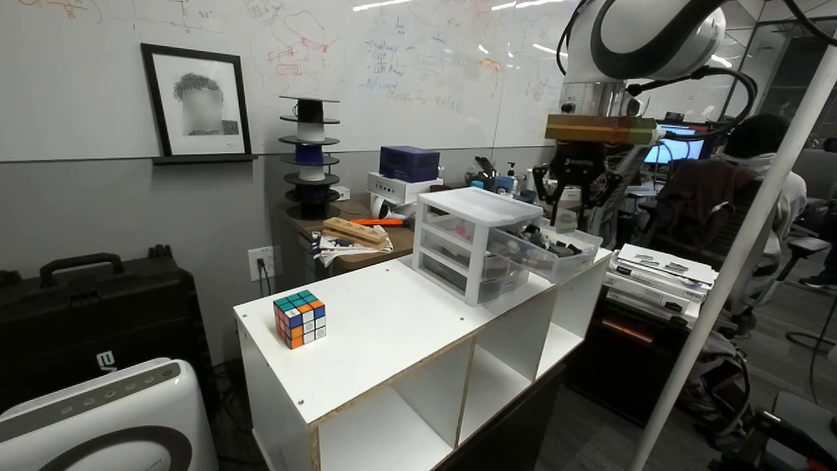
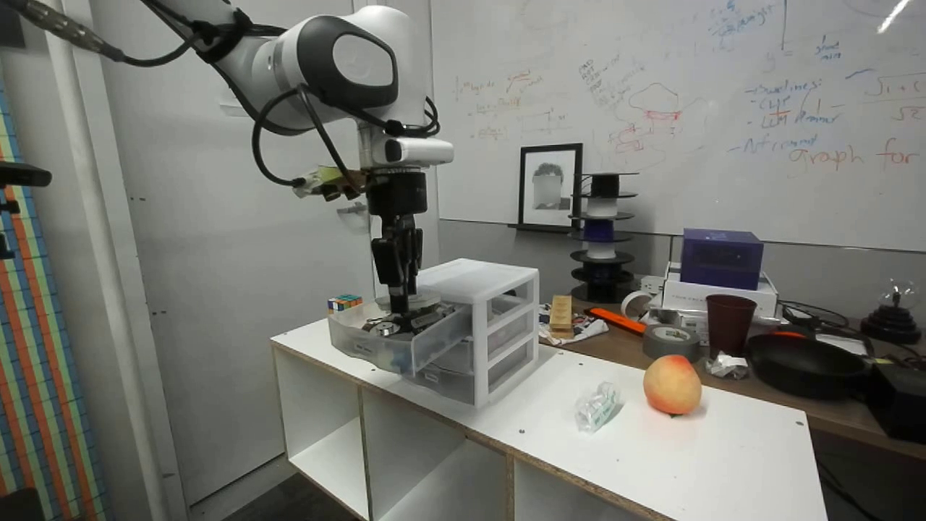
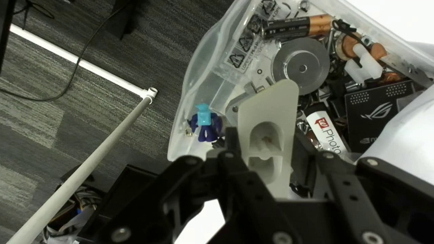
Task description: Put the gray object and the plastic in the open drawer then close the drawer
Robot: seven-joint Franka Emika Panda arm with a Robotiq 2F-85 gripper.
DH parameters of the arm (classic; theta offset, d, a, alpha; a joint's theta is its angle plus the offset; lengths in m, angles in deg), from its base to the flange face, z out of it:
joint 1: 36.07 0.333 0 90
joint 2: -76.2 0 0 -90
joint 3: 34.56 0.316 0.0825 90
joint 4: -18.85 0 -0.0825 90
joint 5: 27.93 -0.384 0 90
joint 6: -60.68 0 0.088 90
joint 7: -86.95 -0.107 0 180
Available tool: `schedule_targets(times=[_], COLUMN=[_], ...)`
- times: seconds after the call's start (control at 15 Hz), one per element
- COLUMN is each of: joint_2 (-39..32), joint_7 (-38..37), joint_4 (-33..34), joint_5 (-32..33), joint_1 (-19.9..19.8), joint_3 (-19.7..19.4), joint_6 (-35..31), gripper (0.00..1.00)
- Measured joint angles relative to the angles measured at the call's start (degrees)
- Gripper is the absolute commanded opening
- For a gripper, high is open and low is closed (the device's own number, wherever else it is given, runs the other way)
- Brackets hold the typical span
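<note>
Gripper [image 3: 265, 139], one, clamped on gray object [image 3: 271, 105] over open drawer [image 2: 364, 347]; hazard: piled contents [image 3: 315, 78] may prop it high, jamming later closing.

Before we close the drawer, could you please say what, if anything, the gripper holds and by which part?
The gripper holds the gray object by its two long sides, partway along.

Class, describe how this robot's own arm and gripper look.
The arm is white and rounded, with dark trim around a pale oval. Black cables loop along it. A white bar sits at the wrist. The gripper is black with jointed fingers; its small pale lettering is unreadable.
</note>
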Motion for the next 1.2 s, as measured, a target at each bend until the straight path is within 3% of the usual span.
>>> schedule_targets(times=[0.2,0.27,0.33,0.6,0.73,1.0,1.2], joint_2=[-1.1,-1.5,-1.8,-2.5,-2.3,0.8,5.1], joint_7=[0.0,0.0,0.0,0.1,0.1,0.9,8.1], joint_4=[0.0,0.0,0.0,0.0,0.0,-1.5,-2.0], joint_5=[-1.5,-1.9,-2.0,-2.0,-2.0,-1.9,-4.9], joint_1=[0.3,0.5,0.8,1.7,1.9,1.7,0.6], joint_3=[0.4,0.6,0.8,1.2,1.2,0.9,0.7], joint_6=[-1.1,-1.3,-1.6,-2.2,-2.2,-1.1,7.0], gripper=[0.21,0.65,0.66,0.95,1.0,1.0,1.0])
